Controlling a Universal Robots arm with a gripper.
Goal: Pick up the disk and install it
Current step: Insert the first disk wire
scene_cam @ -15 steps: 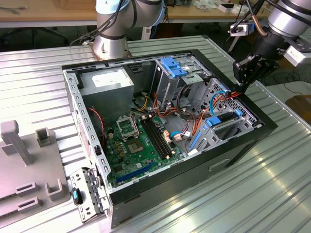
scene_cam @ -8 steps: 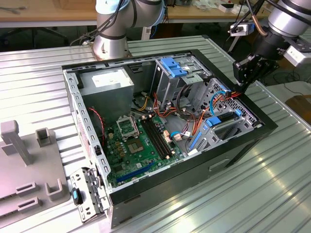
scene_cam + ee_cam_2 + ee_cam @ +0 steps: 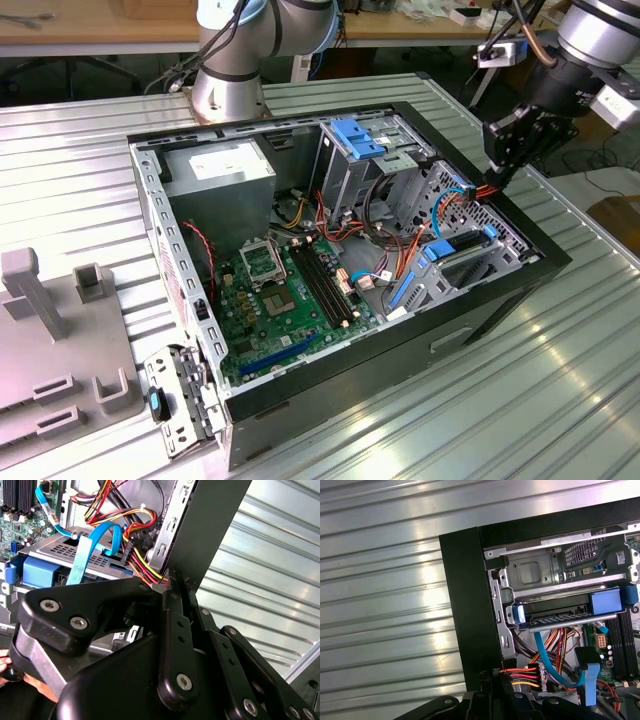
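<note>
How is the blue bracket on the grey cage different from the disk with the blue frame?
The bracket sits high on top of the cage; the disk lies lower down in the case. The bracket is blue all over; the disk is dark with blue ends. Both have bright blue plastic.

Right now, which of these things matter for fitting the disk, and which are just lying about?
Job: disk, sitting in a bay of the computer case; gripper, by the case's edge.
Lying about: grey stands on the exterior view's left; metal bracket beside them.
</note>
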